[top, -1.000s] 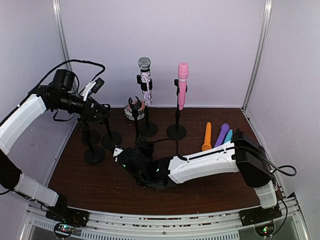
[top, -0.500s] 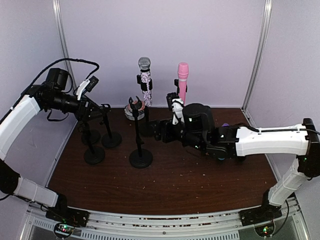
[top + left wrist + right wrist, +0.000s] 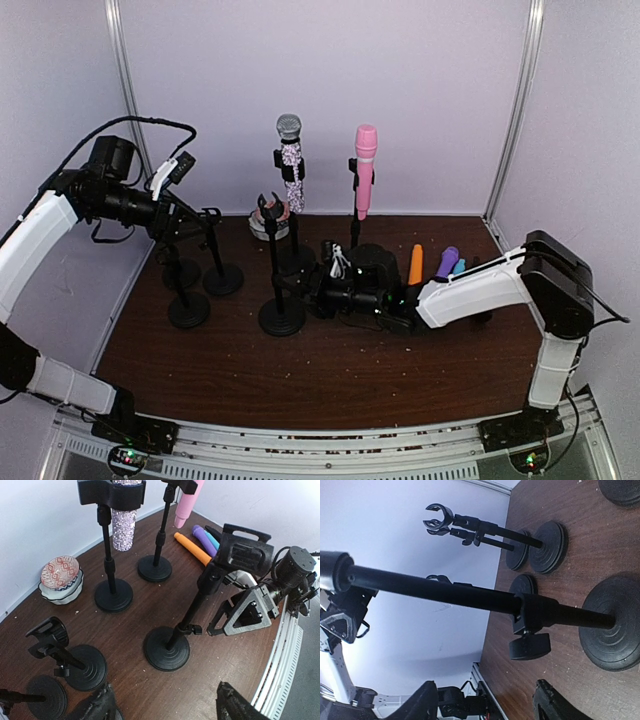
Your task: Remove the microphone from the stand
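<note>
A glitter microphone [image 3: 291, 170] [image 3: 123, 525] and a pink microphone [image 3: 365, 175] [image 3: 187, 502] stand upright in clips on black stands at the back. In front of them is an empty stand [image 3: 281, 316] [image 3: 167, 647]. My right gripper [image 3: 326, 287] [image 3: 487, 702] is low beside that stand's pole [image 3: 445, 592], just right of it. Its jaws are open and the pole lies past the fingertips, not between them. My left gripper [image 3: 200, 222] [image 3: 165, 707] hangs open over the left of the table, holding nothing.
Three more empty stands [image 3: 188, 305] [image 3: 222, 278] are at the left. A patterned bowl [image 3: 268, 224] [image 3: 61, 577] sits by the back wall. Orange [image 3: 414, 265], purple [image 3: 446, 262] and blue [image 3: 458, 267] microphones lie loose at the right.
My right arm swung from low at the front up to the back centre, then came down beside the empty stand's pole, its jaws narrowing. The left arm has barely moved.
</note>
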You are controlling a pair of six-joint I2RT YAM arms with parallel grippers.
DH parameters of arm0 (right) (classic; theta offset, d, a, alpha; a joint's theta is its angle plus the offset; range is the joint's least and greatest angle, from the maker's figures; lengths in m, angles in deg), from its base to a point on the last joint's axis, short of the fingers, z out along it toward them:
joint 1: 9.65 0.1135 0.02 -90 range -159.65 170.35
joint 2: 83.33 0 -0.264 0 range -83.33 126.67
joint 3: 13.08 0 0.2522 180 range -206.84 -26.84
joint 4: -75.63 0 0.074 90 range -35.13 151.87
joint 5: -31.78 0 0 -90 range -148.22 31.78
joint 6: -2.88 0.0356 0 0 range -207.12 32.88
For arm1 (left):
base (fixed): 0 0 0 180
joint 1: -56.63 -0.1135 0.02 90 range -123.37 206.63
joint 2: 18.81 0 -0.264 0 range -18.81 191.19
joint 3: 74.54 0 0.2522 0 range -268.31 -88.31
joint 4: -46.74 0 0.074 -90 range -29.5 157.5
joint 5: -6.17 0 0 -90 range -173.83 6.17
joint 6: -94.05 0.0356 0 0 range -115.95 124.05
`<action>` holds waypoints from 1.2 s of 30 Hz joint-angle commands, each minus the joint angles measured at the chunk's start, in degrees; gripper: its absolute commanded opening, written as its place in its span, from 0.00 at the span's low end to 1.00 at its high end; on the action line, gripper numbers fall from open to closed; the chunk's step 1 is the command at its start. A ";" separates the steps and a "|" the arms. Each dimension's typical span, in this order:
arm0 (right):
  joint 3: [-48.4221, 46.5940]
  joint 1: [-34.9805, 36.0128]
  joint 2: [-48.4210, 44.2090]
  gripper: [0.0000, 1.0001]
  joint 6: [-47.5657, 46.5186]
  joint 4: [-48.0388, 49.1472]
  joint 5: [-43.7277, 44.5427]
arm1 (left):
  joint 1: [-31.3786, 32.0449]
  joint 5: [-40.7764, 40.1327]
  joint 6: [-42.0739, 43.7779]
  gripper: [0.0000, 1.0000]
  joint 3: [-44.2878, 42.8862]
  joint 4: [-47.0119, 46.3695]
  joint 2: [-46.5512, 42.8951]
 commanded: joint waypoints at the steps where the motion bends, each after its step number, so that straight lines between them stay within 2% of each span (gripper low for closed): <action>1: -1.95 -1.12 3.34 0.64 9.57 8.24 -3.29 | -0.46 0.48 1.38 0.72 -1.28 -0.40 -1.03; 13: -5.87 -2.50 9.49 0.46 12.69 10.28 -3.22 | -0.44 0.30 1.92 0.71 -1.20 -0.40 -0.90; 17: -5.75 -2.68 10.67 0.32 13.66 11.82 -3.39 | -0.46 0.50 1.96 0.71 -1.11 -0.41 -0.81; 22: -5.30 -2.89 11.08 0.20 13.71 12.15 -3.49 | -0.45 2.57 1.66 0.71 -0.67 -0.37 0.16; 28: -5.46 -2.96 11.21 0.00 11.74 9.89 -3.17 | -0.47 4.23 0.74 0.70 -0.59 -0.81 1.21; 32: -5.53 -2.83 9.86 0.00 6.82 4.41 -1.88 | 0.45 4.75 -0.22 0.70 0.40 -2.05 1.49; 36: -7.80 -2.25 7.77 0.00 -2.96 -6.43 1.27 | 2.75 3.86 -0.25 0.69 0.91 -2.40 2.72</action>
